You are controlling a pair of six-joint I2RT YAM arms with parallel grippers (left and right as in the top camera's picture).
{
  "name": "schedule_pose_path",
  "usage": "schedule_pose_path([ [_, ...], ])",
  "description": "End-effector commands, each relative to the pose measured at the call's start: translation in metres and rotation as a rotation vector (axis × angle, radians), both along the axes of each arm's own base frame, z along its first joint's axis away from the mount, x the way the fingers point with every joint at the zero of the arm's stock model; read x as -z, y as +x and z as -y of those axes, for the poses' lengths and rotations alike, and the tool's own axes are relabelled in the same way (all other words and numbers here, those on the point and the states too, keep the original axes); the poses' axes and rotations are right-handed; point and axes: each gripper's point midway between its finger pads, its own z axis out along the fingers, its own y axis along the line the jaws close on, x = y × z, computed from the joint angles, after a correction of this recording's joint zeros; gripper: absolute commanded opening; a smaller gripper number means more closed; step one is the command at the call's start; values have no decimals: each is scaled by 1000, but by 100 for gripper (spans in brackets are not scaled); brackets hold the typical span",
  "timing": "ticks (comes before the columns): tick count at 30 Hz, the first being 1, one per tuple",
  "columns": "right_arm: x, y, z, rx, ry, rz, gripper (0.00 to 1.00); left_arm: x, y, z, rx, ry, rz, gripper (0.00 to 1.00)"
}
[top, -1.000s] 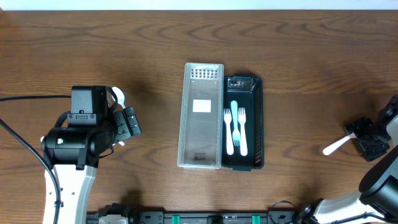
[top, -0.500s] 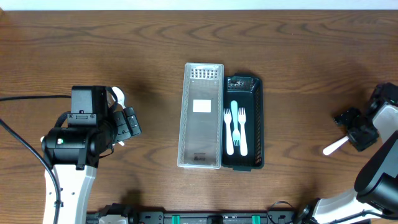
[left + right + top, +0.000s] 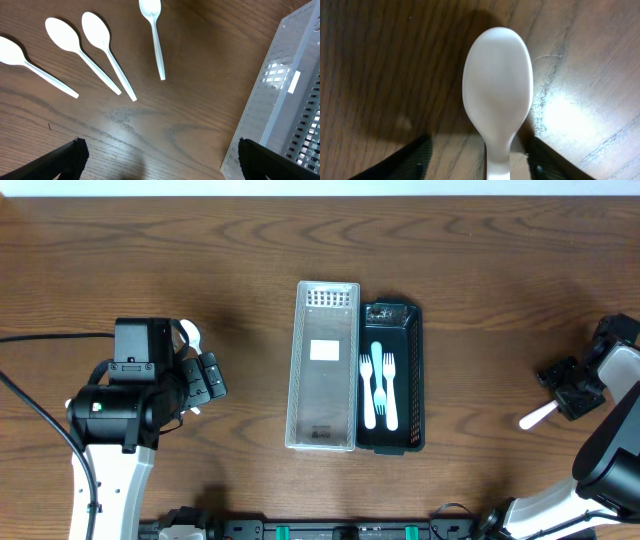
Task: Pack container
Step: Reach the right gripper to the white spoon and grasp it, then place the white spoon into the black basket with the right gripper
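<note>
Since a second ago the right gripper (image 3: 560, 388) has drawn inward from the table's (image 3: 480, 250) edge. Its jaws are spread wide on either side of a white spoon (image 3: 497, 87), which lies flat on the wood without touching either finger. The left gripper (image 3: 165, 165) also stands wide open, holding nothing, above four loose spoons (image 3: 107, 60). At the centre, the black container (image 3: 415, 380) holds white cutlery (image 3: 377, 385), and a clear bin (image 3: 325, 400) sits against its side.
</note>
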Motion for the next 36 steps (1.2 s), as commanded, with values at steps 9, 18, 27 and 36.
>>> schedule_pose_path([
  [9, 15, -11, -4, 6, 12, -60, 35, -7, 2, -3, -19, 6, 18, 98],
  [18, 14, -6, -7, -42, 30, -46, 3, -7, 2, -3, -19, 6, 17, 98],
  [27, -58, 45, -45, -305, -58, 126, 1, -7, 2, -3, -19, 6, 17, 98],
  [36, -206, 97, -184, -712, -99, 453, 2, -7, 2, -3, -19, 6, 17, 98],
])
